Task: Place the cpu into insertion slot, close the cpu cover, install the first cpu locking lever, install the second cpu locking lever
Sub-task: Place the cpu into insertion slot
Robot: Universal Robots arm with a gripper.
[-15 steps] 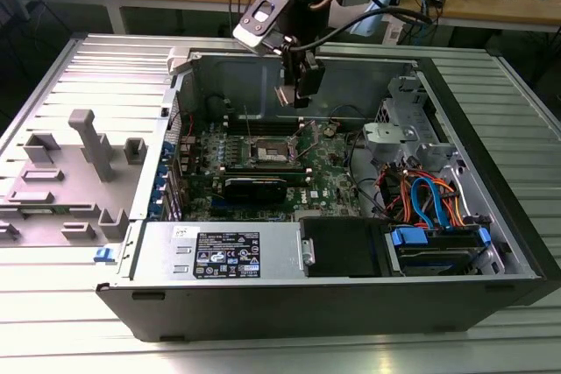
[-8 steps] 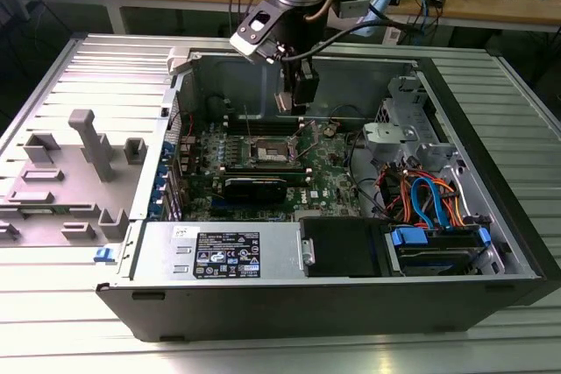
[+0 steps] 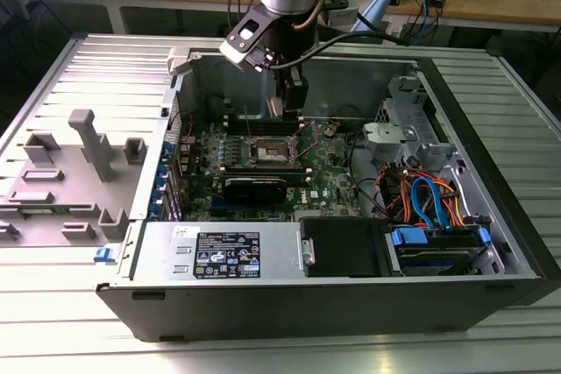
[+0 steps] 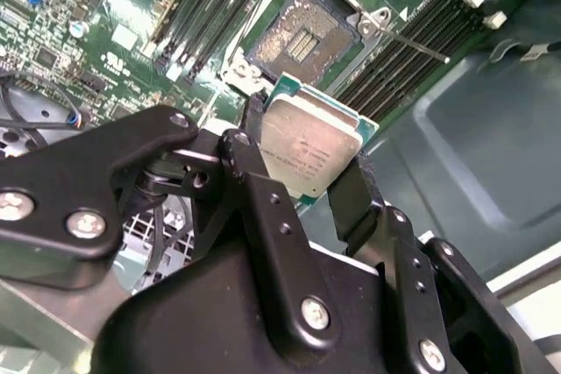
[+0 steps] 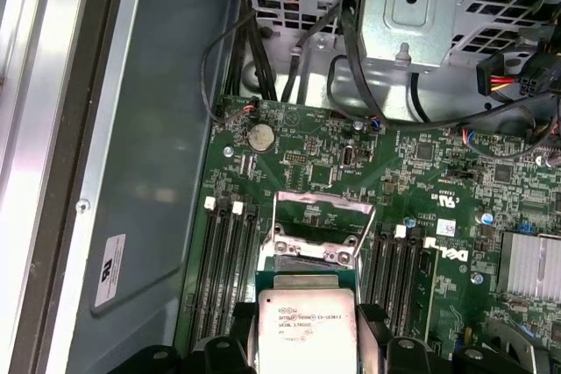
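My gripper (image 3: 282,104) hangs inside the open computer case, shut on the cpu (image 3: 274,108), just above the green motherboard (image 3: 329,177). In both wrist views the silver-grey cpu (image 4: 308,151) (image 5: 306,328) sits clamped edge to edge between the two black fingers (image 4: 355,194). The insertion slot (image 4: 302,37) lies a short way beyond the chip, its beige contact field bare. The cpu cover (image 5: 324,200) stands raised as a silvery frame behind the slot. A thin metal locking lever (image 4: 412,45) sticks out beside the slot, swung free.
Long black memory slots (image 4: 399,50) flank the slot on both sides. A metal drive cage (image 5: 421,6) with black cables stands past the board. The case wall (image 3: 184,85), a labelled metal box (image 3: 223,251) and orange and blue cables (image 3: 421,199) ring the board. A grey fixture tray (image 3: 70,172) lies at the exterior view's left.
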